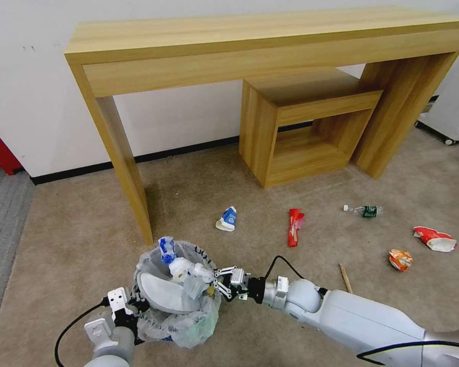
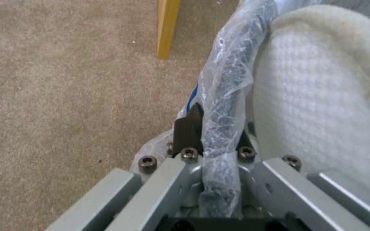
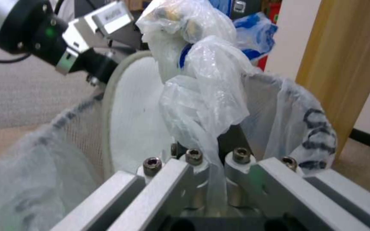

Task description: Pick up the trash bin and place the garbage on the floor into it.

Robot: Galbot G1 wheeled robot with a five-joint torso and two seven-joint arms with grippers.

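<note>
Two grippers: both closed.
Left gripper (image 2: 213, 134): fingers pinch the trash bin (image 1: 176, 295) rim.
Right gripper (image 3: 213, 150): fingers clamp a crumpled plastic bag (image 3: 202, 96) over the bin.

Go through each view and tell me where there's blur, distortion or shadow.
Head view: the long light-wood console table bows and splays as through a wide lens; soft shadow lies on the beige carpet beneath it. Left wrist view: the white waffle-textured slipper and bag-wrapped bin rim are soft, close to the lens. Right wrist view: the crinkly translucent bag is blurred, the background hazy.
</note>
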